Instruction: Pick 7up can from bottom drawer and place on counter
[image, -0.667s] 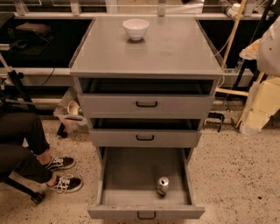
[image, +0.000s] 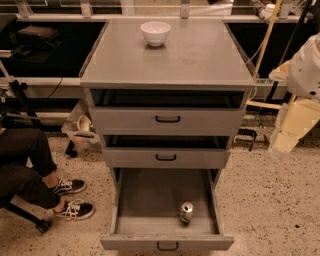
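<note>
Left of the grey drawer cabinet (image: 167, 120), a seated person's dark-trousered legs (image: 25, 170) reach in from the frame edge, with black-and-white sneakers (image: 72, 199) resting on the speckled floor (image: 270, 210). On the cabinet's top, the counter (image: 190, 60) carries a white bowl (image: 155, 32) near its far edge, a little left of centre. Below the counter, the two shallower drawers (image: 166, 157) are partly open. Under them the bottom drawer (image: 145, 200) is pulled far out toward the camera. The 7up can (image: 186, 212) stands upright on the drawer floor, right of centre and near the drawer's front wall, apart from the side walls. Right of the cabinet and well apart from it, the gripper (image: 286, 135) hangs at about the height of the upper drawers, below the white arm (image: 307, 70); how its jaws stand cannot be told from this angle.
</note>
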